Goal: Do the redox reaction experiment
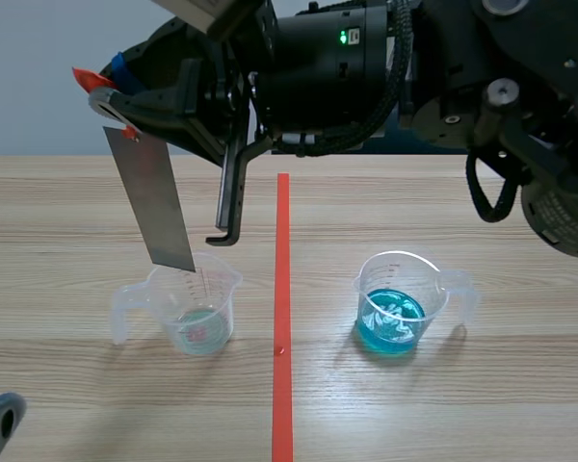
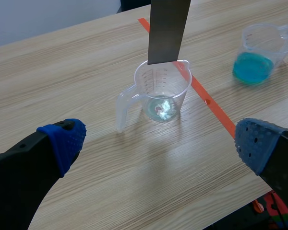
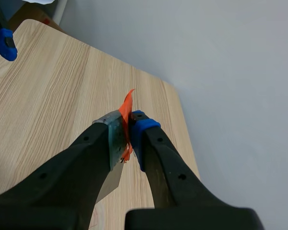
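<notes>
Your right gripper [image 3: 127, 125] is closed on the orange-tagged top end of the metal strip [image 1: 160, 204]. The strip hangs tilted with its lower end at the rim of the nearly empty left beaker [image 1: 197, 310], and your left gripper [image 2: 161, 143] sits wide open and empty, back from that beaker. My worry is that the slanted strip catches the rim going down and tips the light cup (nothing steadies it), while the blue-solution beaker [image 1: 400, 306] stands well apart.
</notes>
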